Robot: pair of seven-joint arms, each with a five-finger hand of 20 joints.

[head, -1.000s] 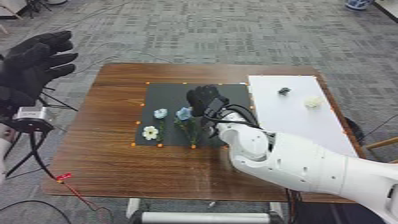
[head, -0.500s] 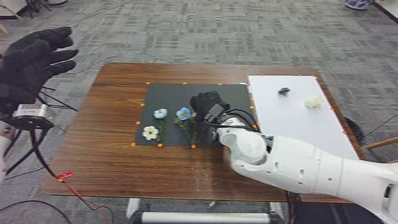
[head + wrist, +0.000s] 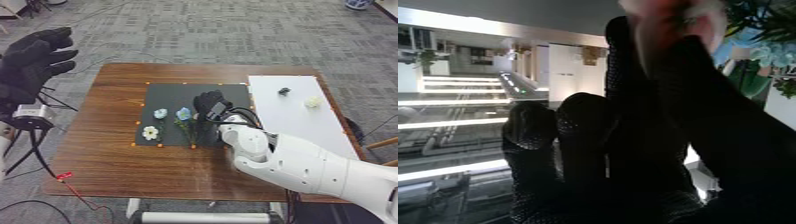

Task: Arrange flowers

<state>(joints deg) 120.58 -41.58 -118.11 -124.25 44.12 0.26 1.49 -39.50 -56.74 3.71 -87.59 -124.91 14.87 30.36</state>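
Observation:
My right hand [image 3: 210, 102] is low over the right part of the black mat [image 3: 169, 94], just right of a blue flower [image 3: 184, 114] with a green stem. Lying left of that are a smaller light-blue flower [image 3: 160, 113] and, below it, a white flower [image 3: 149, 132]. In the right wrist view, the thumb and a finger of my right hand [image 3: 638, 125] pinch a blurred pinkish-red flower [image 3: 678, 22]; blue blooms [image 3: 776, 52] show beyond. My left hand [image 3: 34, 62] is open, raised off the table's left side.
At the right, a white board [image 3: 298, 117] holds a pale flower [image 3: 313, 102] and a small dark item [image 3: 284, 91]. Small orange markers line the mat's edges. The brown wooden table [image 3: 115, 165] extends in front of and left of the mat.
My right hand has shifted slightly to the right, away from the blue flower, and turned a little. My left hand stays nearly still, and the flowers on the mat lie about where they were.

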